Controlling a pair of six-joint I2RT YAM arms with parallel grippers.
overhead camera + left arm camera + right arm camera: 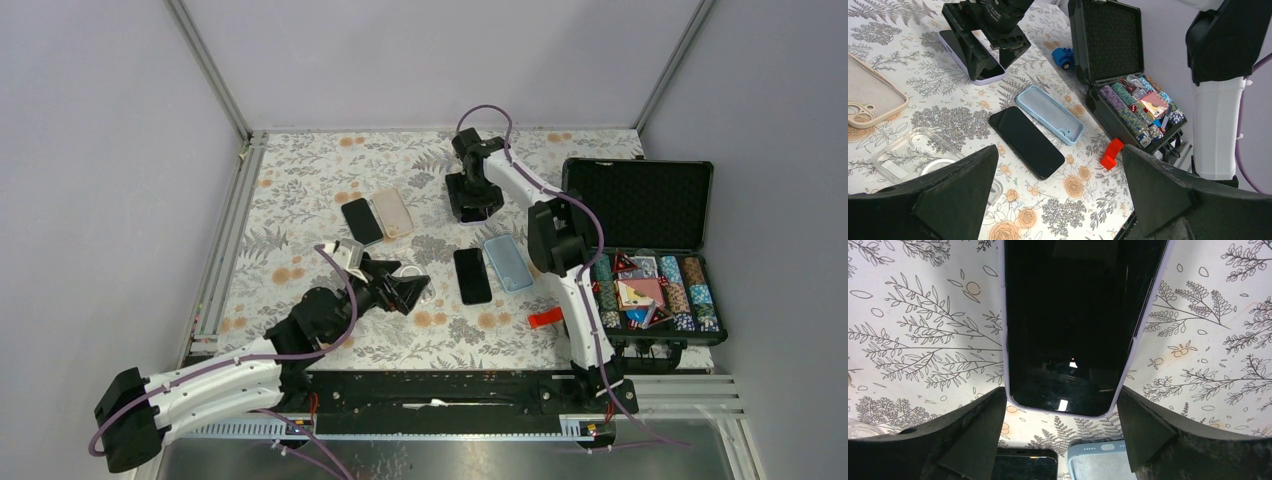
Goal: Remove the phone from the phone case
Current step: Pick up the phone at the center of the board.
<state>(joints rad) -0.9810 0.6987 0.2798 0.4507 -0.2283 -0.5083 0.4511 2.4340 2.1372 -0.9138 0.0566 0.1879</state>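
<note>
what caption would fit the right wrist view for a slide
Right gripper open, jaws either side of the cased phone lying screen-up on the floral tablecloth.

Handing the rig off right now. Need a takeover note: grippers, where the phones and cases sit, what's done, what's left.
Left gripper: open, empty, hovering by the clear case.
Right gripper: open, its fingers on either side of the lilac-cased phone, which lies flat. No grip evident yet.
Done, by the look of it: one black phone lies bare beside the beige case, and a second black phone beside the light blue case. The clear case is empty too.
Left: grip the lilac-cased phone and get the phone out of its case.
</note>
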